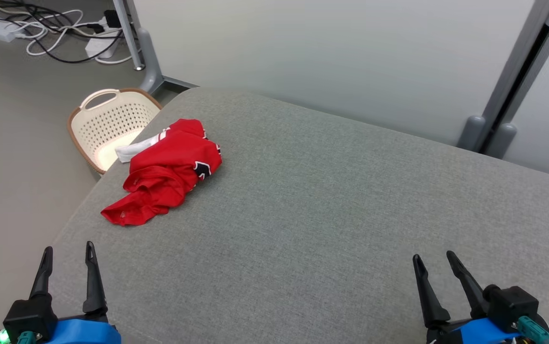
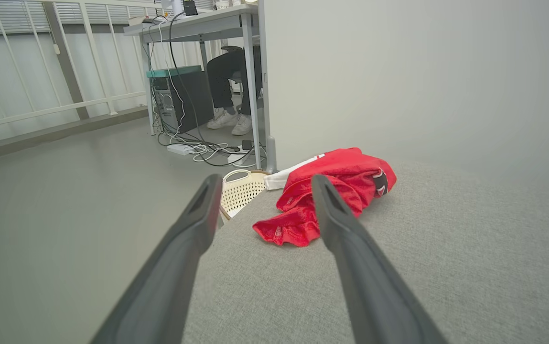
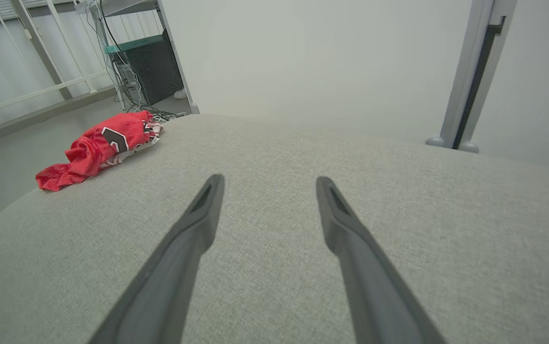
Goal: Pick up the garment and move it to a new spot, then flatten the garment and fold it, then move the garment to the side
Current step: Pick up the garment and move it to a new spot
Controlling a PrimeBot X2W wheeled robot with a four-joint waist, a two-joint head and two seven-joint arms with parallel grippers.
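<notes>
A crumpled red garment (image 1: 169,169) with white and black trim lies bunched near the far left edge of the grey cushioned surface (image 1: 331,215). It shows ahead in the left wrist view as the garment (image 2: 346,184), partly behind one finger, and far left in the right wrist view as the garment (image 3: 97,148). My left gripper (image 1: 69,251) stands open at the lower left, short of the garment, holding nothing. At the lower right my right gripper (image 1: 434,258) is open too, well away from the cloth.
A cream perforated basket (image 1: 112,126) stands on the floor just beyond the surface's left edge, beside the garment. Cables and power strips (image 1: 59,28) lie on the floor at the back left. A pale partition (image 1: 331,52) with grey posts runs behind. A person's legs (image 2: 226,86) show under a desk.
</notes>
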